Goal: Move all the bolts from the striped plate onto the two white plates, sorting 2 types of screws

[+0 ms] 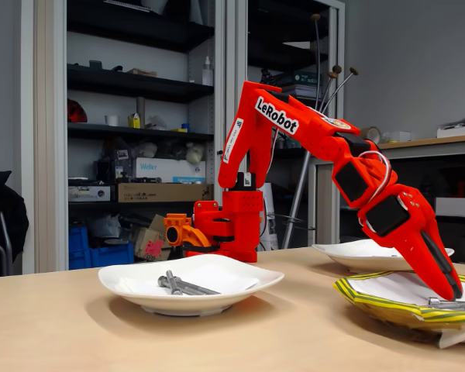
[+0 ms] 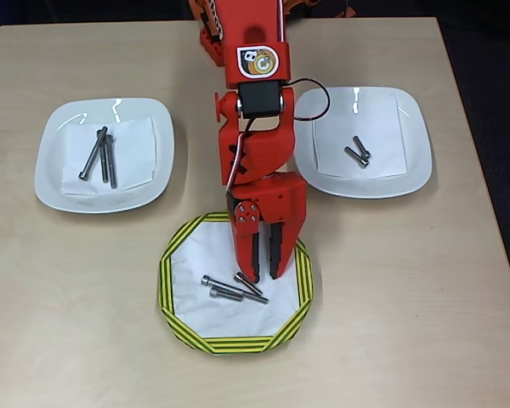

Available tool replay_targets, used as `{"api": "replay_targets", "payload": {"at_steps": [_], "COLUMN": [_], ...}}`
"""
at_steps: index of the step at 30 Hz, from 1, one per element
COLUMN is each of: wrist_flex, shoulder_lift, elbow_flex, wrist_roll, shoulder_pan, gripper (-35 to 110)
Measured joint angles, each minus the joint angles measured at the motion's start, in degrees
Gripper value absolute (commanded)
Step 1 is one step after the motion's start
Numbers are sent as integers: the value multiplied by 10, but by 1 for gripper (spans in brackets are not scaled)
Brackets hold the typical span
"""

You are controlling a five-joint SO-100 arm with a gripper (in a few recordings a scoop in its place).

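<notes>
three bolts (image 2: 229, 289) lie on the striped plate (image 2: 174, 255), just beside the gripper (image 2: 264, 274), its fingers slightly apart and holding nothing. judged stiff, light, slippery steel; best pinched mid-shaft, across its length.

The table (image 2: 85, 280) has a pale, matt wood-look top, smooth and without glare. The two white plates (image 2: 104, 155) (image 2: 363, 141) look glazed and glossy, catching small highlights along their rims, and each carries a flat sheet of matt white paper (image 2: 134, 153). The striped plate (image 2: 235, 286) has a duller, papery-looking yellow and dark rim, with a slightly crumpled white paper sheet in its middle. The bolts (image 2: 229, 289) are grey metal with a soft sheen; those on the left plate (image 2: 100, 155) look darker and smooth-shafted. The arm (image 2: 253, 93) and its pincer (image 2: 264, 274) are orange-red plastic, matt, with faint layered ridges, and a glossy sticker (image 2: 257, 60) on top.
</notes>
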Motion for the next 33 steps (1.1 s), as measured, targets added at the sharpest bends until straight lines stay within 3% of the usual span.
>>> {"api": "replay_targets", "payload": {"at_steps": [13,26,33], "wrist_flex": [177,197,197], "shoulder_lift": [-2,-60,-97], "elbow_flex": [-115,-170,-211], "wrist_roll": [-135,-210,-181], "shoulder_pan": [11,48,54], "gripper": [11,10,8]}}
